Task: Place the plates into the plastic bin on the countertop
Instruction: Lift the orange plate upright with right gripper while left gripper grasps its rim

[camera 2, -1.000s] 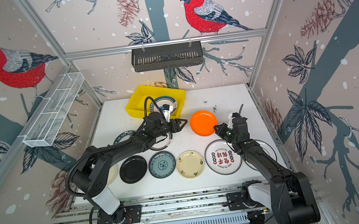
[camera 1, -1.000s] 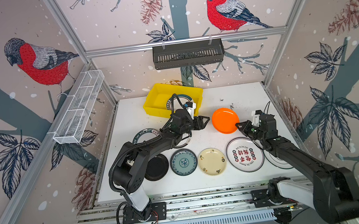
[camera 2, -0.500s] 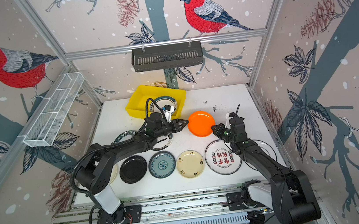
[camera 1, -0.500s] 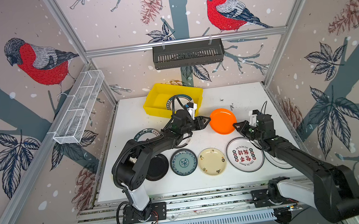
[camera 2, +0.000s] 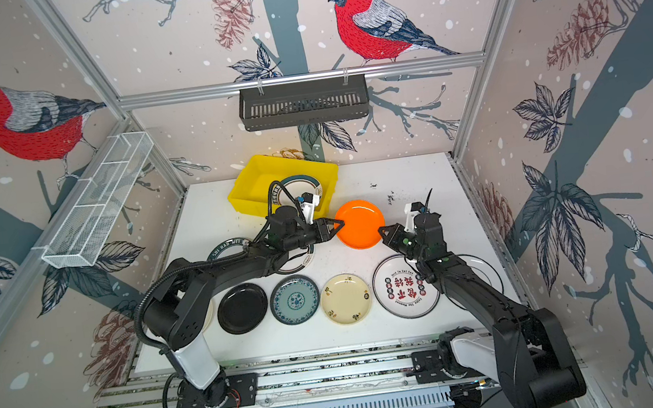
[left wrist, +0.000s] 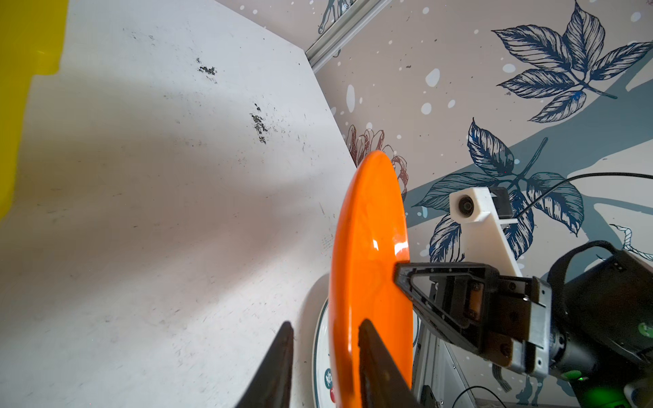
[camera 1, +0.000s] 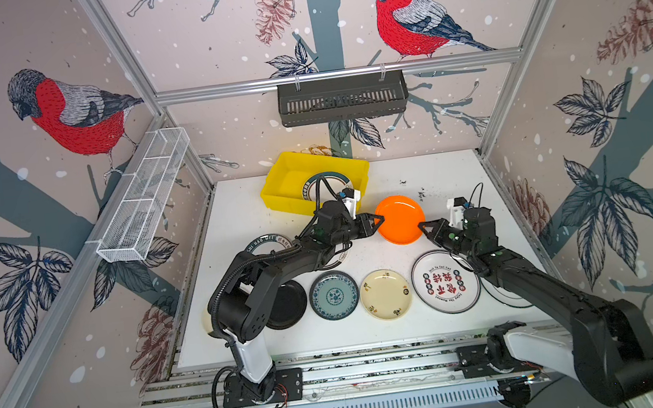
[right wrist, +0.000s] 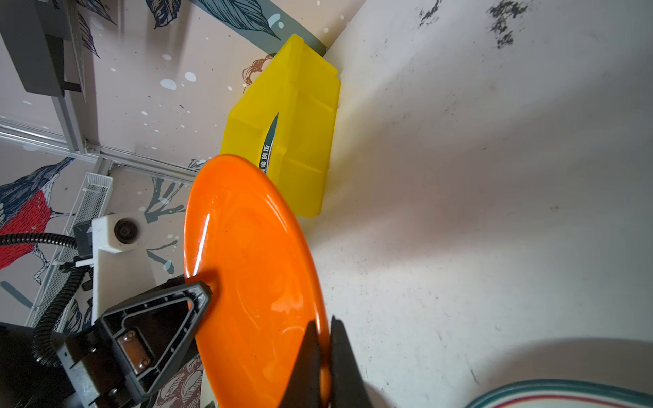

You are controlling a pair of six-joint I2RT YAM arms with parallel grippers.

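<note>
over the middle of the countertop [camera 1: 447, 174], just right of the plastic bin [camera 1: 278, 202], the orange plate [camera 1: 400, 219] hung clear of the surface, face up, between your two claws. the right gripper [right wrist: 325, 353] was pinched tight on the plate's right rim. the left gripper [left wrist: 325, 339] straddled the opposite rim with its jaws partly apart. a gap showed between one finger and the plate, so it had no hold of it.

the handover looked like your weak point. had you let the right claw go before the left one bit, the plate would likely have dropped onto the countertop, perhaps clipping the white plate with red characters [camera 1: 444, 281] lying just nearer. the glaze looked slick and the rim thin, so a shallow bite could have let it swivel or slide out on the way left. a squeeze from both sides with the arms out of line might also have twisted it from the right pinch.

one lettered plate [camera 1: 324, 182] already lay in the right part of the bin — a careless release there could have struck it, or bounced back out.
</note>
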